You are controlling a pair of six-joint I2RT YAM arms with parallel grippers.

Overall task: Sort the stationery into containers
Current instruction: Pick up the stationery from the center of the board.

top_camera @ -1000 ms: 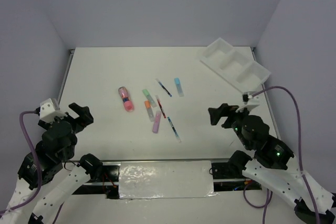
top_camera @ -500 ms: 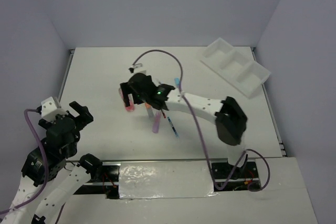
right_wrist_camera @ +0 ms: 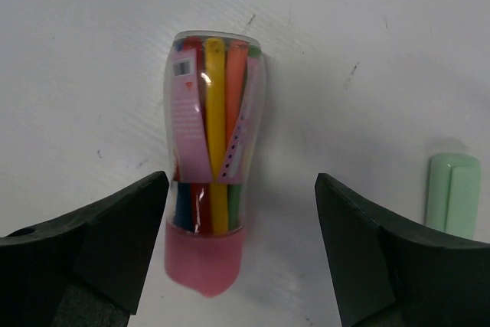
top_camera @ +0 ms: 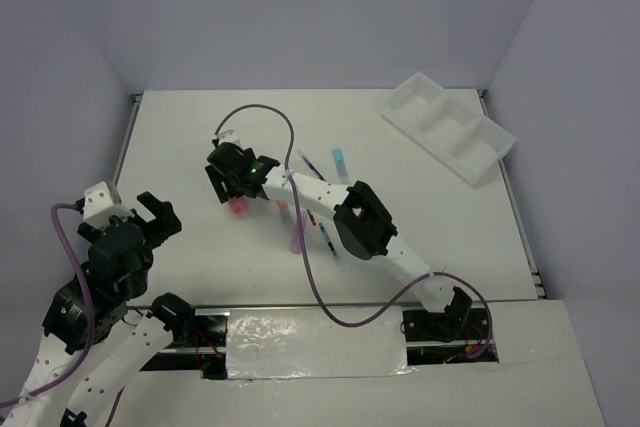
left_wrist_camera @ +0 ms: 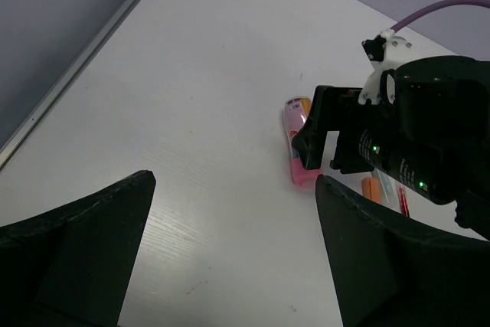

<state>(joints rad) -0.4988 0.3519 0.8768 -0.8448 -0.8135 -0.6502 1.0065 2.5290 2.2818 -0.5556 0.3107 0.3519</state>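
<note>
Status from my side: right claw (right_wrist_camera: 241, 180) is spread wide and straddling the pink tube (right_wrist_camera: 210, 135), one finger on each side of its pink cap end. Bare bench (top_camera: 190, 137) shows in both gaps, so I'm not touching it. The tube lies flat, a clear body with coloured sticks inside (yellow, orange, red, a bit of green and blue) and a pink label down one side, rounded end pointing away from my wrist cam. From the top view that arm is stretched way across to the left half of the bench, with the claw sitting low over the tube so only the pink end pokes out. Green highlighter (right_wrist_camera: 453, 193) is just off to the right of the tube, apart from it. The orange highlighter (left_wrist_camera: 371, 188) peeks out behind my right claw in the left wrist view. The rest of the pile sits mid-bench: purple highlighter (top_camera: 296, 237) on the near side, blue highlighter (top_camera: 341, 162) further back, and thin pens (top_camera: 327, 234) partly hidden under my forearm. The tray (top_camera: 447, 127) is in the far right corner, set at an angle, well apart from all the stationery. Left claw (left_wrist_camera: 236, 180) hangs at the near left with its fingers wide apart, gripping nothing, well short of the tube.
</note>
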